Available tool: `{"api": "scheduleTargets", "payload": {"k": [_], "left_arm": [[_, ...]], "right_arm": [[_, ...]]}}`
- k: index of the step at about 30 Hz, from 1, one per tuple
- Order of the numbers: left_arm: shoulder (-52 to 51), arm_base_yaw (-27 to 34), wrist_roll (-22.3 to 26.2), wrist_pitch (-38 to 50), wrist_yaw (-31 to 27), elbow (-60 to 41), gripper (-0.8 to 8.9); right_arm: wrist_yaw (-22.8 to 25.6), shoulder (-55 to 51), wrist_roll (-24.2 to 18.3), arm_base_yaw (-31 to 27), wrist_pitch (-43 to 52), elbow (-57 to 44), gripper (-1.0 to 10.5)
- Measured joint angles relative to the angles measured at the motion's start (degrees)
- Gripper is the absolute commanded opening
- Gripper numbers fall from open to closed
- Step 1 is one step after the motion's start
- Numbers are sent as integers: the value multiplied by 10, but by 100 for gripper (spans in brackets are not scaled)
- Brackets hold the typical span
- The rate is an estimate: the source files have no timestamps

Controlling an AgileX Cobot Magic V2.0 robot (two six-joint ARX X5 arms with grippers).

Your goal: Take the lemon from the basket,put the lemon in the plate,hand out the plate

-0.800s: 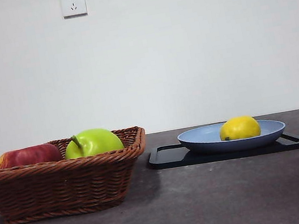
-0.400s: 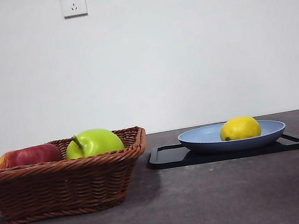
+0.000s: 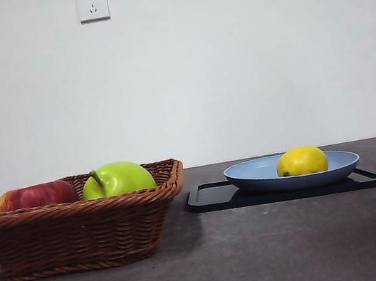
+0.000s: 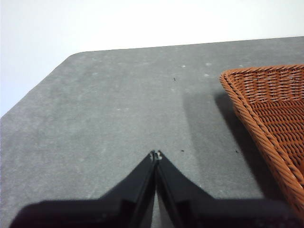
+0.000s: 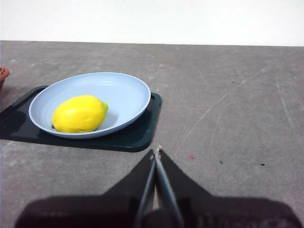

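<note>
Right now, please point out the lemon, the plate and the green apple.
lemon [image 5: 79, 113]: right wrist view, middle of its yellow skin.
plate [image 5: 128, 90]: right wrist view, bare blue inside near the rim.
green apple [image 3: 121, 178]: front view, middle of its visible side.

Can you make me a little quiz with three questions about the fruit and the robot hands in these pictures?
1. True or false: the lemon lies in the plate.
2. Which fruits are in the basket? A) a red apple and a green apple B) two lemons C) none
3. Fill in: the plate sits on a black ____.

Key:
1. True. Both the left end effector and the right end effector are shut and hold nothing.
2. A
3. tray
</note>
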Motion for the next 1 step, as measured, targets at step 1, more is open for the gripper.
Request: {"api": "scheduleTargets", "payload": {"k": [1], "left_arm": [[0, 0, 0, 0, 0, 0, 8]], "right_arm": [[0, 0, 0, 0, 0, 0, 4]]}}
